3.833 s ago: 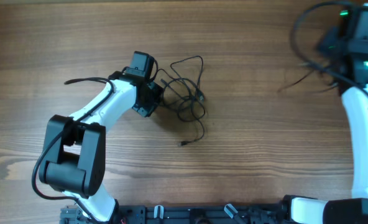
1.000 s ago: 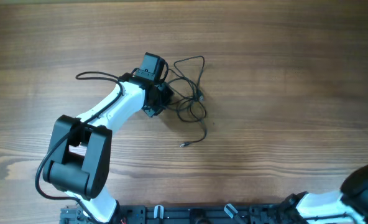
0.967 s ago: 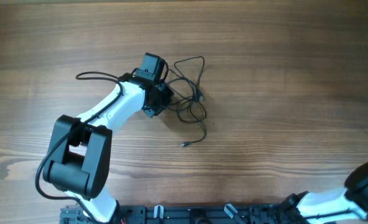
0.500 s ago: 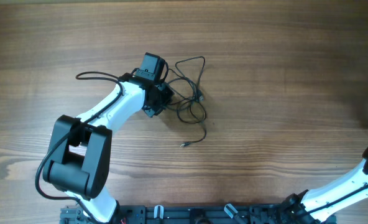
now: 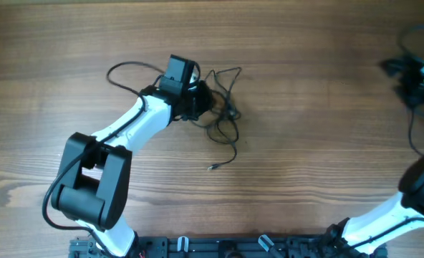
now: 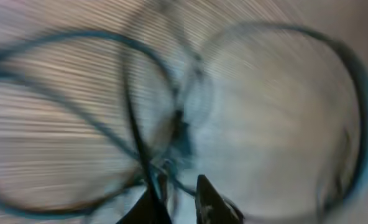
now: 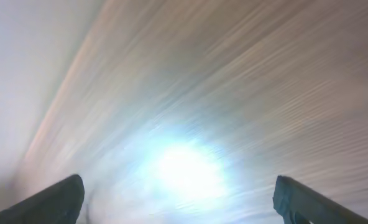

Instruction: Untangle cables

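Observation:
A tangle of thin black cables (image 5: 220, 109) lies near the table's middle. One loose end with a small plug (image 5: 212, 166) trails toward the near edge. My left gripper (image 5: 200, 100) is at the tangle's left side. In the blurred left wrist view its fingers stand close together (image 6: 175, 182) with a dark strand of the cables (image 6: 136, 140) caught between them. My right gripper (image 7: 178, 205) is open with only bare wood between its wide-set fingers. Its arm shows as a dark blur (image 5: 407, 72) at the far right edge, well away from the cables.
The table is bare brown wood (image 5: 312, 143). A black loop of the left arm's own wiring (image 5: 122, 68) arches out to the left of its wrist. The arm bases and a black rail (image 5: 226, 247) line the near edge.
My left gripper has shifted a little right and toward the far side, pulling the tangle's top loops out of shape. The right arm has swung up from the near right corner to the far right edge.

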Motion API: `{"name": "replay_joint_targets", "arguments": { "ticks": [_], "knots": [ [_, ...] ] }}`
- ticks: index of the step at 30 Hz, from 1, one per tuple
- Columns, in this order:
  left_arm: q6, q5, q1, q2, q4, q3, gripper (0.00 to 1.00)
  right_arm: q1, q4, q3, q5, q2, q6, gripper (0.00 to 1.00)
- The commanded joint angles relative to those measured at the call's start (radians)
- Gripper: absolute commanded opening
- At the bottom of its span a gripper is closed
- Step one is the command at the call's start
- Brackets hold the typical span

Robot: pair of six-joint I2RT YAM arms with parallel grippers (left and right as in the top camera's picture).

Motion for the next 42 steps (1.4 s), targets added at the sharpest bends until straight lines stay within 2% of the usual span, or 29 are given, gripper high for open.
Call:
{"name": "replay_joint_targets", "arguments": {
  "ticks": [1, 5, 8, 11, 13, 14, 15, 16, 17, 19, 20, 22, 24, 27, 29, 32, 34, 36, 40, 42],
  "knots": [
    [0.151, 0.138, 0.006, -0.004, -0.010, 0.002, 0.09, 0.229, -0.041, -0.004, -0.072, -0.015, -0.083, 1.00],
    [0.177, 0.125, 0.077, -0.118, -0.090, 0.002, 0.04, 0.528, -0.056, -0.018, -0.073, -0.015, -0.143, 1.00],
    [0.176, 0.043, 0.131, -0.205, -0.137, 0.002, 0.04, 0.681, -0.055, -0.018, -0.073, -0.015, -0.189, 1.00],
    [0.176, 0.033, 0.167, -0.225, -0.165, 0.002, 0.04, 0.761, -0.056, -0.018, -0.073, -0.015, -0.186, 1.00],
    [0.177, 0.033, 0.175, -0.225, -0.177, 0.002, 0.04, 0.778, -0.026, -0.018, -0.064, -0.015, -0.117, 1.00],
    [0.177, 0.033, 0.175, -0.225, -0.176, 0.002, 0.04, 0.794, 0.013, -0.018, 0.014, -0.015, -0.047, 1.00],
    [0.177, 0.033, 0.175, -0.225, -0.175, 0.002, 0.04, 0.806, 0.027, -0.018, 0.127, -0.015, 0.034, 0.99],
    [0.177, 0.033, 0.175, -0.225, -0.176, 0.002, 0.04, 0.829, 0.024, -0.019, 0.336, -0.011, 0.165, 0.95],
    [0.177, 0.032, 0.175, -0.225, -0.176, 0.002, 0.04, 0.843, 0.022, -0.019, 0.413, -0.008, 0.214, 0.85],
    [0.177, -0.006, 0.175, -0.225, -0.180, 0.002, 0.04, 0.876, 0.025, -0.019, 0.386, 0.010, 0.233, 0.78],
    [0.177, -0.073, 0.175, -0.225, -0.188, 0.002, 0.04, 0.904, 0.014, -0.019, 0.378, 0.019, 0.227, 0.62],
    [0.175, -0.231, 0.175, -0.225, -0.231, 0.002, 0.04, 0.930, -0.008, -0.018, 0.417, 0.026, 0.222, 0.04],
    [0.166, -0.343, 0.189, -0.225, -0.338, 0.002, 0.04, 0.900, -0.086, 0.031, 0.453, -0.008, 0.179, 0.04],
    [0.154, -0.563, 0.270, -0.225, -0.557, 0.002, 0.04, 0.790, -0.230, 0.168, 0.710, -0.158, 0.167, 0.04],
    [0.070, -0.648, 0.374, -0.225, -0.639, 0.002, 0.04, 0.697, -0.252, 0.228, 0.822, -0.280, 0.130, 0.04],
    [-0.057, -0.551, 0.571, -0.225, -0.658, 0.002, 0.04, 0.538, -0.203, 0.241, 0.912, -0.457, 0.105, 0.04],
    [-0.075, -0.447, 0.668, -0.225, -0.644, 0.002, 0.04, 0.445, -0.136, 0.241, 0.882, -0.512, 0.055, 0.04],
    [-0.074, -0.380, 0.733, -0.225, -0.636, 0.002, 0.04, 0.398, -0.054, 0.241, 0.828, -0.519, -0.058, 0.04],
    [-0.068, -0.377, 0.723, -0.225, -0.652, 0.002, 0.04, 0.395, 0.156, 0.241, 0.832, -0.460, -0.161, 0.04],
    [-0.068, -0.377, 0.692, -0.225, -0.658, 0.002, 0.04, 0.388, 0.317, 0.241, 0.927, -0.394, -0.224, 0.04]
  ]
}}
